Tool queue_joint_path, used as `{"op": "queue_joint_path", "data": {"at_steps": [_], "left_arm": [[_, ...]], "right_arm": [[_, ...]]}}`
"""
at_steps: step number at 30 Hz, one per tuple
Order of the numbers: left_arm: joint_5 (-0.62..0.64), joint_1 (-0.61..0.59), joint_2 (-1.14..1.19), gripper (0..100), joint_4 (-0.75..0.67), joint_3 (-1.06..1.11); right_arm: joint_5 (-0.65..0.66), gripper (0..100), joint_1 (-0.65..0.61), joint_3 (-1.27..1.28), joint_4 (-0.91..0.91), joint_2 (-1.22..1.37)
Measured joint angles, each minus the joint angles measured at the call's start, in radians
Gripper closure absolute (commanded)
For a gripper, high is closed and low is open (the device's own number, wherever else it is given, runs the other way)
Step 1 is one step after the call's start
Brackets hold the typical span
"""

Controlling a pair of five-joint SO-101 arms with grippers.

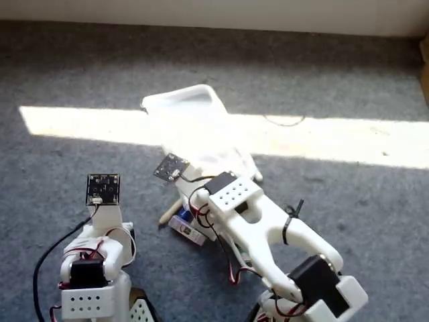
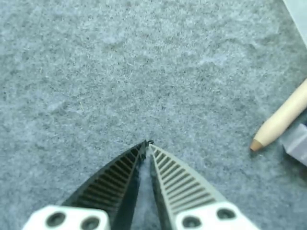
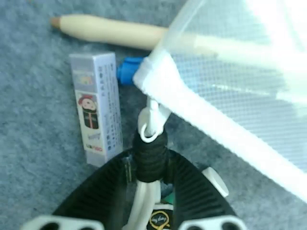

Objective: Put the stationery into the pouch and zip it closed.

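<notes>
A white mesh pouch (image 1: pixel 194 131) lies on the grey carpet, half in a band of sunlight. In the right wrist view my right gripper (image 3: pixel 149 158) is shut on the pouch's zipper pull (image 3: pixel 149 125) at the corner of the pouch (image 3: pixel 240 76). A cream pencil (image 3: pixel 110 31) lies beside that corner, its far part under the mesh. A small eraser in a printed sleeve (image 3: pixel 96 108) and a separate blue object lie next to the pencil. My left gripper (image 2: pixel 147 143) is shut and empty over bare carpet, with the pencil tip (image 2: pixel 283 120) off to one side.
Grey carpet (image 1: pixel 348 74) covers the whole area, crossed by a bright sunlit strip (image 1: pixel 348 137). A pale wall edge (image 1: pixel 268 13) runs along the back. The arm bases (image 1: pixel 94 282) stand at the front.
</notes>
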Motion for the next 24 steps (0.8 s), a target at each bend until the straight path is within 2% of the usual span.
{"op": "queue_joint_path", "data": {"at_steps": [8,17,24], "left_arm": [[0.0,0.0,0.0,99,0.0,0.0],[0.0,0.0,0.0,99,0.0,0.0],[0.0,0.0,0.0,99,0.0,0.0]], "right_arm": [[-0.002,97.6,-0.002,0.107,0.009,-0.267],[-0.084,97.6,-0.002,0.107,0.009,-0.396],[-0.097,97.6,0.0,0.167,0.012,-0.549]]}}
